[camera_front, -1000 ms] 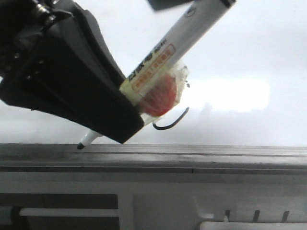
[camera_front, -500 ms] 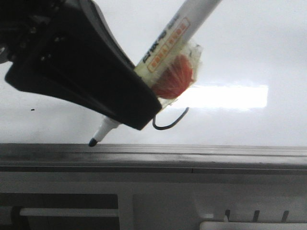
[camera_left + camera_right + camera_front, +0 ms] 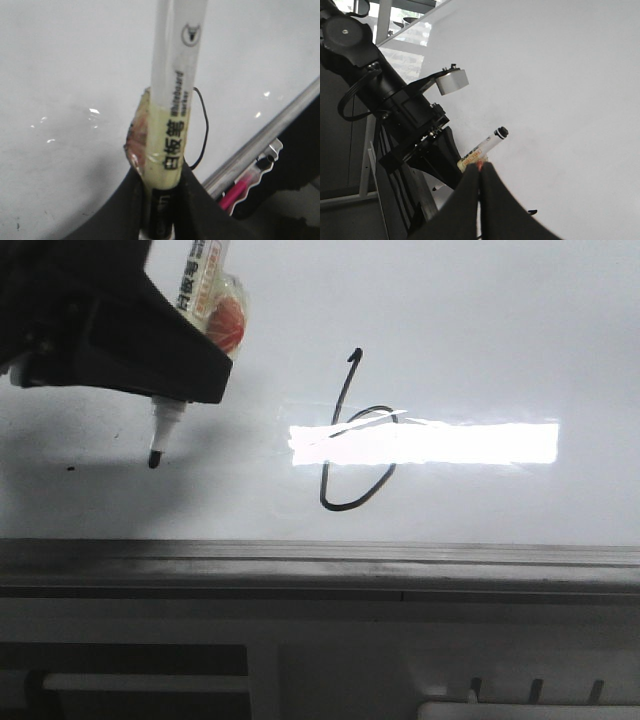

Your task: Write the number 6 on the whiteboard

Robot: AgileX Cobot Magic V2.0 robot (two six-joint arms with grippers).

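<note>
The whiteboard [image 3: 480, 330] fills the front view. The number 6 [image 3: 347, 440] is a thin black line on it, with a slanted stem, a small top hook and a rounded loop, partly crossed by glare. My left gripper [image 3: 180, 380] is at the upper left, shut on a white whiteboard marker [image 3: 160, 435] whose black tip points down, left of the 6. In the left wrist view the marker [image 3: 175, 100] stands between my fingers [image 3: 125, 210], with part of the 6's loop [image 3: 204, 120] behind it. My right gripper [image 3: 480, 169] is shut and empty, close to the board [image 3: 560, 90].
A grey metal rail [image 3: 320, 560] runs along the board's bottom edge, also seen in the left wrist view [image 3: 265, 137]. A tiny black dot [image 3: 69, 468] sits left of the marker tip. A pink pen [image 3: 235, 192] lies in a holder below the rail. The left arm [image 3: 405, 115] shows in the right wrist view.
My left gripper has moved up and to the left with the marker, uncovering the whole 6. The marker tip has risen from near the rail.
</note>
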